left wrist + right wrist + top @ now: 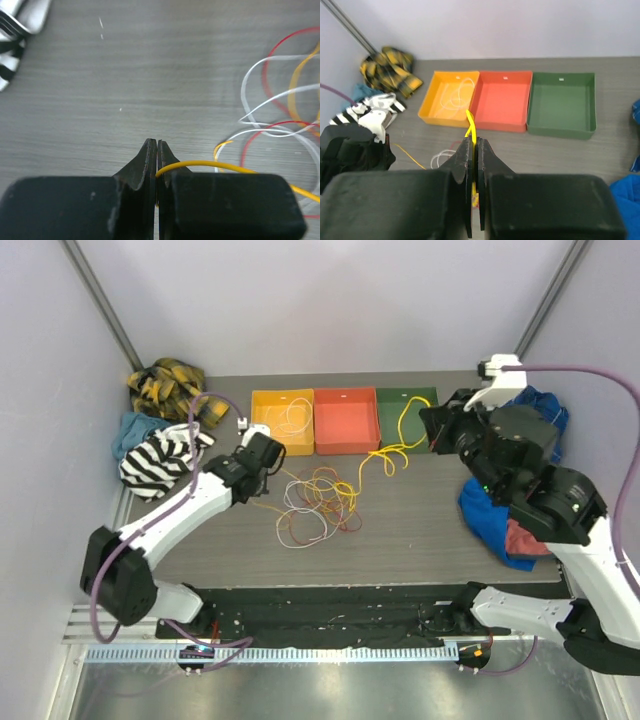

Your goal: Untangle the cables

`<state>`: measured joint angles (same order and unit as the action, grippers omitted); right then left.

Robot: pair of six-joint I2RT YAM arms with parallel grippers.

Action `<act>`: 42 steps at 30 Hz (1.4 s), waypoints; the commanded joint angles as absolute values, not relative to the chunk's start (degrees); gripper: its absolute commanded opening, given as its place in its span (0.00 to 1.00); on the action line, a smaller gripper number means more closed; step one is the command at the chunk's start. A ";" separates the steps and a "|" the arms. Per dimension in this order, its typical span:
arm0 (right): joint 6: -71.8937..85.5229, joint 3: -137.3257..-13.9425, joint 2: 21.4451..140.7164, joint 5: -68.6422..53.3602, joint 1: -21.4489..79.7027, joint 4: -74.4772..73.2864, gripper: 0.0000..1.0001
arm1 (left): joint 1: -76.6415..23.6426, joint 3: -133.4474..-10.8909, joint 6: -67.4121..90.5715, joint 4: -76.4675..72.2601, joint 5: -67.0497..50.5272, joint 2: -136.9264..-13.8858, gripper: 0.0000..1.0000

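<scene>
A striped cloth (160, 462) is heaped at the far left, just beside the left arm, and could be caught and dragged if that arm is swung outward. The left gripper (156, 143) is pinched shut on a yellow strand (210, 163), low over the table (420, 530). Only the fingertips are used for the hold, so the strand could be lost if it is pulled hard or at an angle. To the right, the tangle (318, 502) of white, red and yellow-orange cables is spread in loose overlapping loops on the table, in front of the bins. Whether the gripped strand is threaded through the other loops cannot be told. If it is, a knot could be tightened by a straight pull, or the whole bundle could be dragged along rather than separated. A white cable (454, 97) is already laid in the yellow bin (431, 111), beside the red bin (502, 100) and the green bin (562, 102), and a trailing loop could hook a light bin and shift it. The right gripper (475, 143) is clamped on a bright yellow cable (470, 122), which is raised near the green bin and trails down towards the tangle. Should both grippers be on one cable, which cannot be confirmed, it could be jerked free by opposed pulls. A blue cloth (490, 525) beneath the right arm could be snagged.
</scene>
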<state>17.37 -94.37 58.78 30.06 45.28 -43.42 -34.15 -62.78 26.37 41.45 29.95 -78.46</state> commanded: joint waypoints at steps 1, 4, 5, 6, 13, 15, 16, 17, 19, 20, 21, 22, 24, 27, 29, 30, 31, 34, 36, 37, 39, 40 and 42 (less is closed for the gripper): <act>18.55 -90.27 57.48 30.76 45.44 -39.99 0.01 | -33.93 -61.79 29.18 41.39 32.59 -82.35 0.00; 17.58 -91.23 56.08 34.27 45.44 -40.08 0.01 | -31.21 -63.63 30.23 43.94 33.40 -85.25 0.00; 17.32 -92.88 55.64 34.97 45.44 -39.99 0.01 | -28.50 -64.07 31.19 44.21 32.53 -85.34 0.00; 17.05 -93.68 54.16 36.72 45.35 -39.73 0.01 | -27.00 -64.42 31.38 44.38 30.87 -84.82 0.00; 16.00 -99.13 48.08 42.09 45.44 -36.83 0.01 | -17.24 -68.11 30.85 44.82 26.90 -82.27 0.00; 15.47 -100.19 47.29 43.06 45.44 -36.83 0.01 | -15.74 -68.20 30.67 44.74 26.11 -82.27 0.00; 15.03 -101.15 46.24 44.11 45.35 -36.30 0.01 | -14.17 -68.03 30.85 44.65 25.76 -82.18 0.00; 14.07 -101.77 45.80 44.30 45.44 -35.95 0.01 | -13.28 -67.16 30.85 44.13 25.40 -81.92 0.00; 13.10 -104.05 45.53 44.12 45.44 -35.94 0.01 | -11.35 -66.27 31.37 43.42 23.21 -81.65 0.00; 12.92 -105.02 46.14 43.86 45.35 -36.64 0.01 | -11.16 -66.01 31.55 43.16 23.03 -81.48 0.00; 12.92 -105.64 46.40 43.77 45.44 -37.35 0.01 | -11.16 -65.74 31.81 43.07 23.72 -81.47 0.00; 13.01 -105.64 46.58 43.51 45.35 -37.79 0.01 | -11.08 -65.66 31.90 42.98 24.17 -81.56 0.00; 13.44 -105.03 47.19 42.28 45.44 -37.97 0.01 | -10.90 -65.83 32.17 43.07 24.35 -82.00 0.00; 15.02 -102.05 47.98 40.53 45.44 -38.23 0.01 | -10.90 -65.57 32.87 42.63 23.39 -81.92 0.00; 15.99 -97.93 48.34 40.08 45.35 -37.88 0.01 | -10.90 -65.04 33.31 42.10 21.19 -81.39 0.00; 16.95 -96.26 48.43 39.47 45.44 -37.62 0.01 | -10.81 -64.52 33.31 41.58 20.57 -81.13 0.00; 17.22 -92.67 48.34 39.11 45.35 -36.40 0.01 | -10.90 -63.73 33.48 40.88 20.04 -80.51 0.00; 18.45 -87.47 49.04 38.94 45.44 -34.29 0.01 | -10.90 -62.41 33.49 39.99 18.20 -79.37 0.00; 19.07 -86.05 50.35 38.85 45.44 -32.88 0.01 | -10.90 -61.70 33.57 39.55 16.88 -78.93 0.00; 19.07 -85.17 50.97 38.41 45.44 -32.26 0.01 | -10.81 -61.09 33.84 39.29 16.61 -78.49 0.00; 19.25 -84.90 52.64 38.15 45.44 -30.51 0.01 | -10.90 -60.30 34.62 38.94 15.30 -78.31 0.00; 19.07 -85.08 54.39 37.71 45.44 -29.80 0.01 | -10.90 -60.03 34.89 38.85 14.86 -78.40 0.00; 19.07 -85.52 56.68 37.01 45.44 -27.61 0.01 | -10.90 -59.15 35.51 38.76 13.19 -78.75 0.00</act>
